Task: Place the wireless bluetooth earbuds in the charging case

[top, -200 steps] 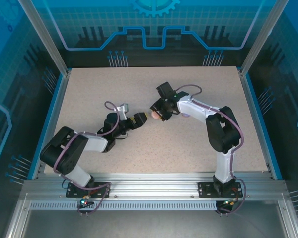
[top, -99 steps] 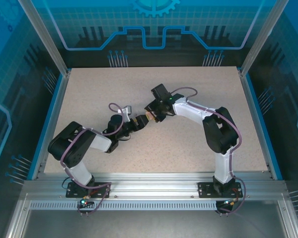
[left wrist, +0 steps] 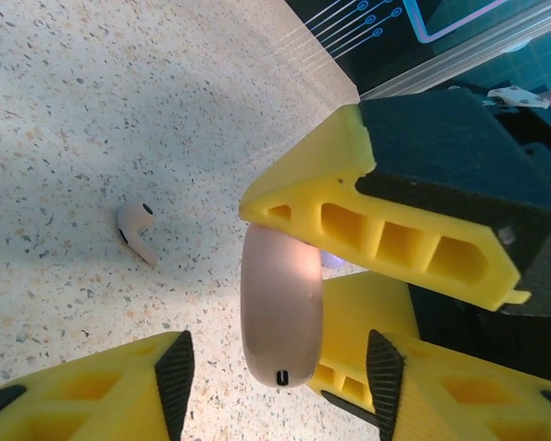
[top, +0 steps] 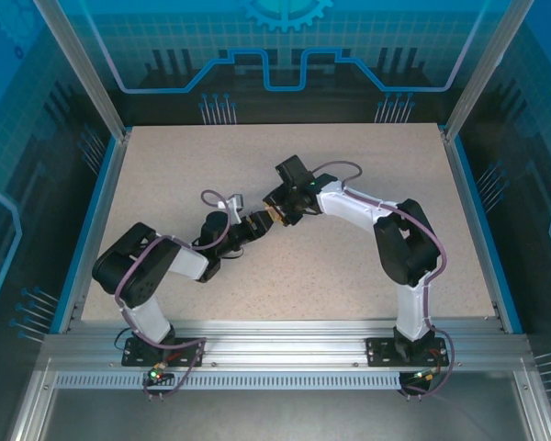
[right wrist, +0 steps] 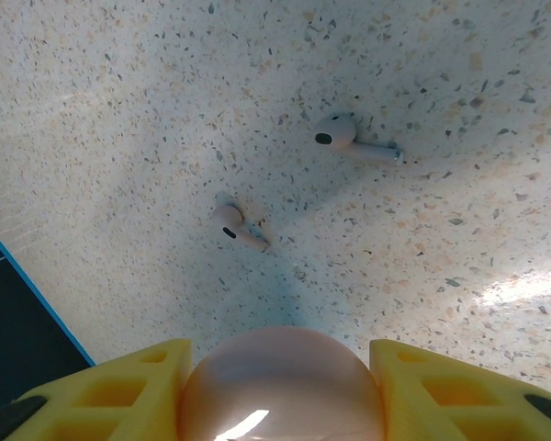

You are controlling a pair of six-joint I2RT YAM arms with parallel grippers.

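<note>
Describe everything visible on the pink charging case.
The pink charging case is a smooth, glossy, rounded, plastic-looking pebble, lid shut. It is held off the table, clamped between the yellow jaws of the right gripper. From the left wrist it shows edge-on, a small port slot at its lower end. The jaws of the left gripper flank it without touching.

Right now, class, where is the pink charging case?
The pink charging case is clamped in the right gripper over the middle of the table, near two loose earbuds; the left gripper stands open around one end.
</note>
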